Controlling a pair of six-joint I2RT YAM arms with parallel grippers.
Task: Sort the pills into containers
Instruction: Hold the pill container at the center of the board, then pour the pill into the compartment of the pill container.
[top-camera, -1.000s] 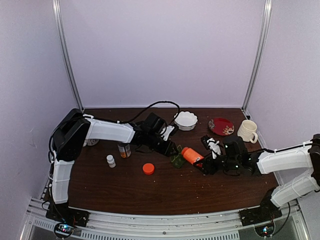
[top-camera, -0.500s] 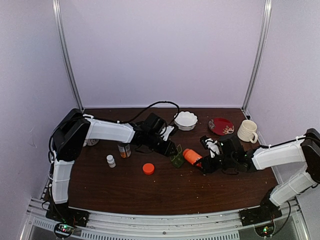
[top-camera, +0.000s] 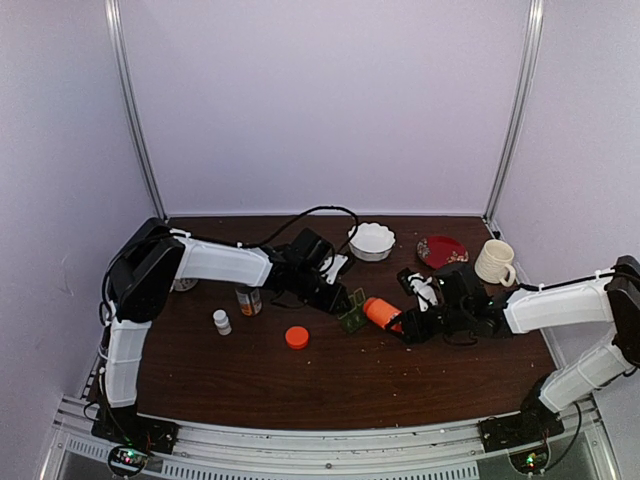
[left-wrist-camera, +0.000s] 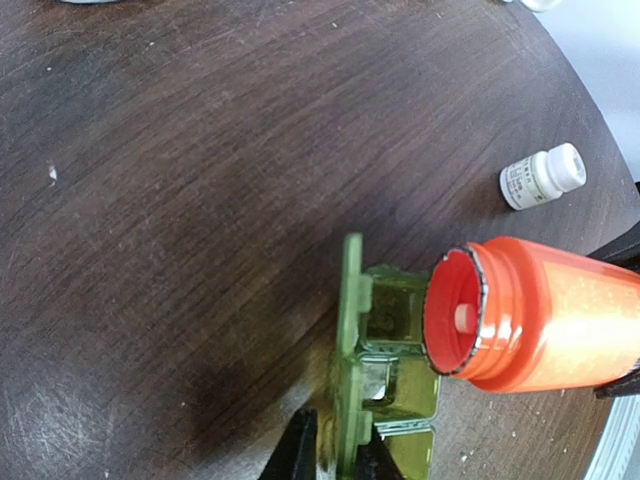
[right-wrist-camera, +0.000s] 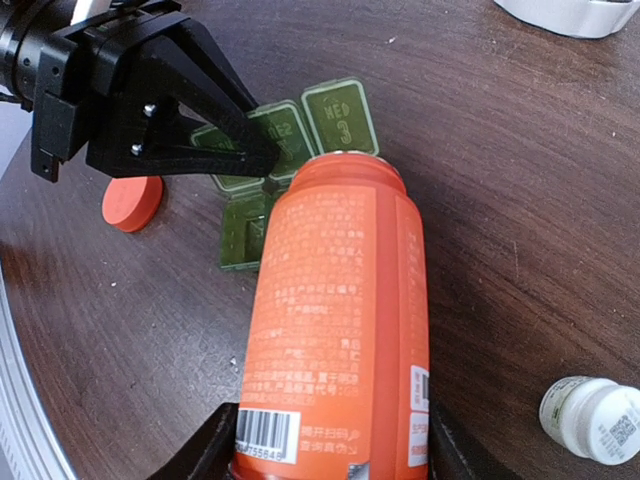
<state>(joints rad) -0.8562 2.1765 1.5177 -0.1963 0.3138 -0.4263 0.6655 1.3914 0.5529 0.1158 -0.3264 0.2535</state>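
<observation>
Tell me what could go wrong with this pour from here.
The orange bottle's mouth looks wider than one cell of the green pill box, so the pill at its lip could miss onto the table. The left hand pinches only the lid edge, so the box could swing.

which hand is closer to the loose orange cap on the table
Left. The left hand is just right of and beyond the orange cap, gripping the green pill box; the right hand is farther right, past the box, holding the orange bottle.
</observation>
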